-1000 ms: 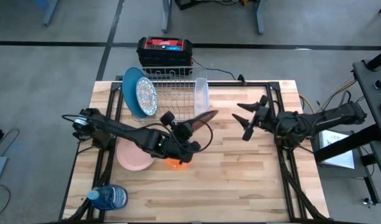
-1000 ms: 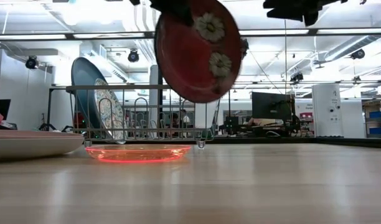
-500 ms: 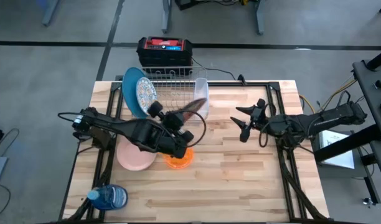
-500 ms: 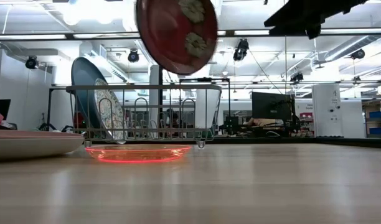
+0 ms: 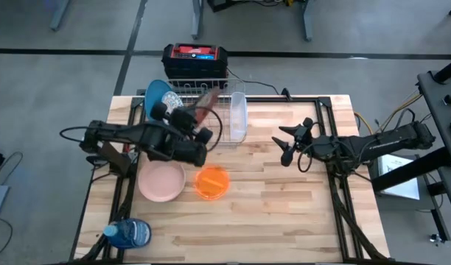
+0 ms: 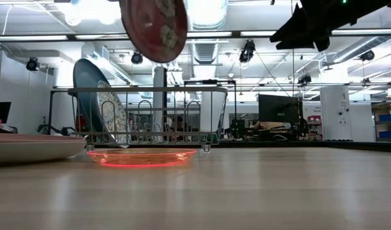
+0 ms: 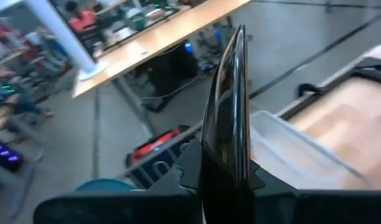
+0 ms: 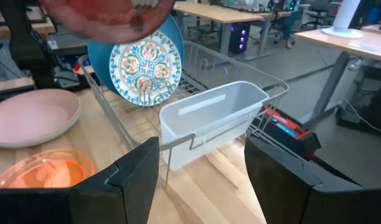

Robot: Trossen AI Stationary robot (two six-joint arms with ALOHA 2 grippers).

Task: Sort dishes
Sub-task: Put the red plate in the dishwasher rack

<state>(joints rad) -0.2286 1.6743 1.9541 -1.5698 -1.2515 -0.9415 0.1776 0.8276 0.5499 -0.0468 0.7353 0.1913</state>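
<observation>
On the table (image 5: 284, 213), the wire rack (image 5: 203, 103) holds the blue plate (image 5: 156, 94) and patterned plate (image 8: 145, 67). Above it the left gripper (image 5: 198, 124) grips a red plate (image 6: 153, 25), apparently floral. Right gripper (image 5: 286, 145) waits, fingers spread.

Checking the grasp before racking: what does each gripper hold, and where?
The left gripper clamps the round red flowered plate by its rim, edge-on above the wire dish rack. The right gripper holds nothing.

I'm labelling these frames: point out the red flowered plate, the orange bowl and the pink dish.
red flowered plate (image 6: 154, 29), low view, centre of its face.
orange bowl (image 5: 211, 182), high view, middle of its inside.
pink dish (image 5: 161, 181), high view, middle of its inside.
</observation>
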